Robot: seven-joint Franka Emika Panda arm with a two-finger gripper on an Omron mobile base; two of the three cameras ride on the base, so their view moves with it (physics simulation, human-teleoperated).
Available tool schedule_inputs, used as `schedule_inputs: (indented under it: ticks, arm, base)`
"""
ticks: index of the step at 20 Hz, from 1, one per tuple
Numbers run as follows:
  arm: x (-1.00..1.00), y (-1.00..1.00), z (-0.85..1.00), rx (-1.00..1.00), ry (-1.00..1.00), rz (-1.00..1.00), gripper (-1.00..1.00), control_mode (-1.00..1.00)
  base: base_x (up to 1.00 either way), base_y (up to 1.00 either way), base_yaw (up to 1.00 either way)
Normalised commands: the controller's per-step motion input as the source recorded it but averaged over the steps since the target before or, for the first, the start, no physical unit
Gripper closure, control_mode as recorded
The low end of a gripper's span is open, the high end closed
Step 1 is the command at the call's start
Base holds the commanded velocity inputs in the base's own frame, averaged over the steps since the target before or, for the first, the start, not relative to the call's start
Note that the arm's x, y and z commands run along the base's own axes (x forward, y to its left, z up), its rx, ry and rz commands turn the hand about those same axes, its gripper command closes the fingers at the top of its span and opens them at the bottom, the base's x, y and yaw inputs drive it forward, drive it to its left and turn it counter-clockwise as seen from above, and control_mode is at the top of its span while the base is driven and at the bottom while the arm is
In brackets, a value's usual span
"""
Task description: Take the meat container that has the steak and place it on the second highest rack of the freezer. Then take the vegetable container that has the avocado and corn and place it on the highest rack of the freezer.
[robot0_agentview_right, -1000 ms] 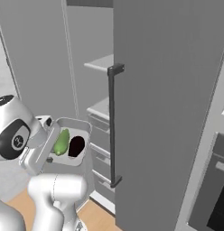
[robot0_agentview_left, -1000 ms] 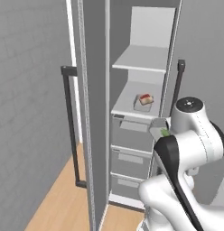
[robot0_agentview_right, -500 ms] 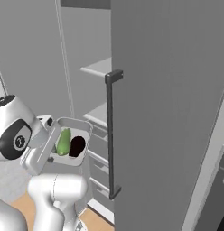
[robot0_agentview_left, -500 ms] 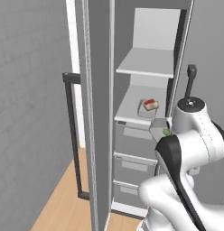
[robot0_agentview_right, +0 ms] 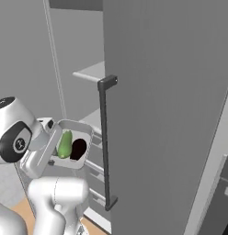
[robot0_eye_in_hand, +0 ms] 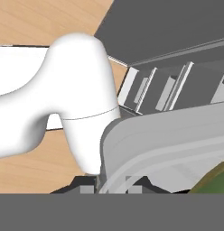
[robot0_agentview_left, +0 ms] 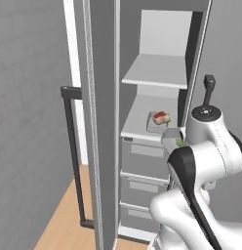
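Now 1 steak [robot0_agentview_left: 161, 116], 2 veg pcs [robot0_agentview_right: 71, 145]

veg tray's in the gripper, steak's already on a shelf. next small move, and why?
Probably lift the vegetable container and ease it toward the highest rack. The steak tray already sits on the shelf below, the tray hangs near that lower level, and the top shelf looks bare.
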Motion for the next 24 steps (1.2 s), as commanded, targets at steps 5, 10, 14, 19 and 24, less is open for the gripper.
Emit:
schedule_inputs:
  ticks: [5, 10, 14, 19, 24]
  arm:
    - [0.00, 0.00, 0.00, 0.00, 0.00, 0.00, 1.00, 1.00]
    - [0.00, 0.00, 0.00, 0.00, 0.00, 0.00, 1.00, 1.00]
    - [0.00, 0.00, 0.00, 0.00, 0.00, 0.00, 1.00, 1.00]
    - [0.00, 0.00, 0.00, 0.00, 0.00, 0.00, 1.00, 1.00]
    - [0.00, 0.00, 0.00, 0.00, 0.00, 0.00, 1.00, 1.00]
  base:
    - [0.39, 0.21, -0.08]
    - [0.33, 0.19, -0.08]
    - [0.35, 0.26, -0.03]
    - [0.14, 0.10, 0.00]
    - [0.00, 0.00, 0.00]
